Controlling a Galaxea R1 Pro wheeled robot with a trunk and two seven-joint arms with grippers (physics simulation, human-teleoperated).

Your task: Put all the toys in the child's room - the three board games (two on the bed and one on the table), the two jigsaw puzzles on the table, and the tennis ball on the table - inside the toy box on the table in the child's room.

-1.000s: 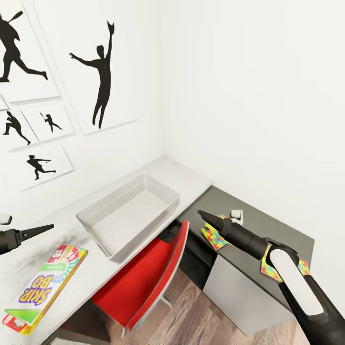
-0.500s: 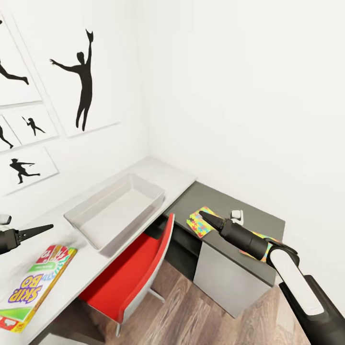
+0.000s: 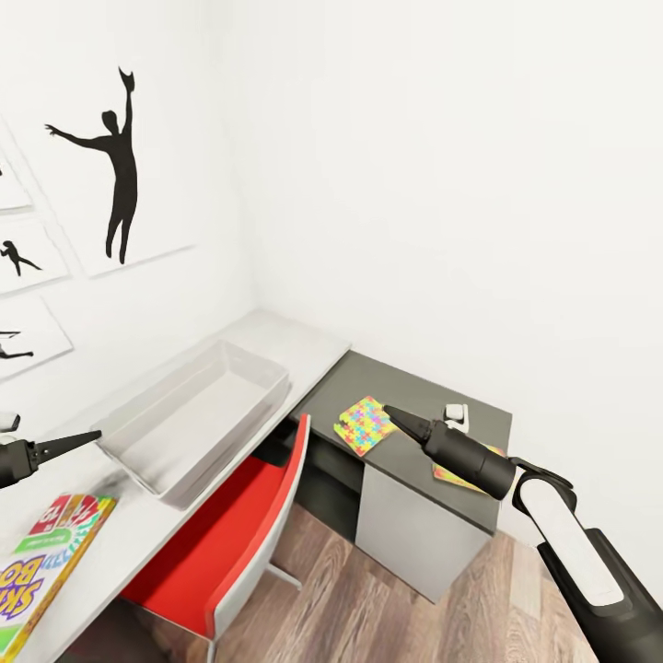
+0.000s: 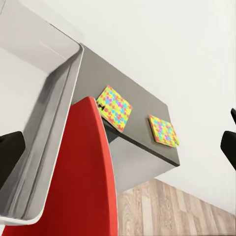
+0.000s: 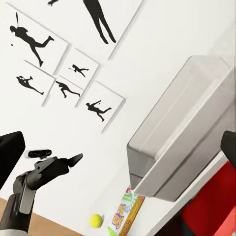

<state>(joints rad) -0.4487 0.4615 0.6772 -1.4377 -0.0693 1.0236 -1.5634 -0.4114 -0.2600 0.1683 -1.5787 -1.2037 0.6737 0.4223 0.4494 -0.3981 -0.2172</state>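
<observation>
1. The shallow translucent pale grey plastic toy box (image 3: 189,419) sits empty on the pale grey top of the L-shaped table (image 3: 304,345), against the white wall with black baseball-player silhouette prints (image 3: 110,166).
2. Two thin multicoloured jigsaw squares lie flat on the table's lower dark grey section: the first jigsaw (image 3: 365,424) nearer the toy box, the second jigsaw (image 3: 451,477) partly hidden behind the right arm.
3. The flat yellow-green-red "Skip-Bo" board game box (image 3: 41,571) lies on the pale top, near the left gripper (image 3: 64,445).
4. In the right wrist view, the small yellow-green tennis ball (image 5: 96,220) rests just beside that game box.
5. A red chair (image 3: 230,534) is tucked under the table, below the toy box.
6. The left gripper's jaws are spread apart, holding nothing.
7. The right gripper (image 3: 398,419) hovers above the dark section between the jigsaws, jaws wide open, empty.
</observation>
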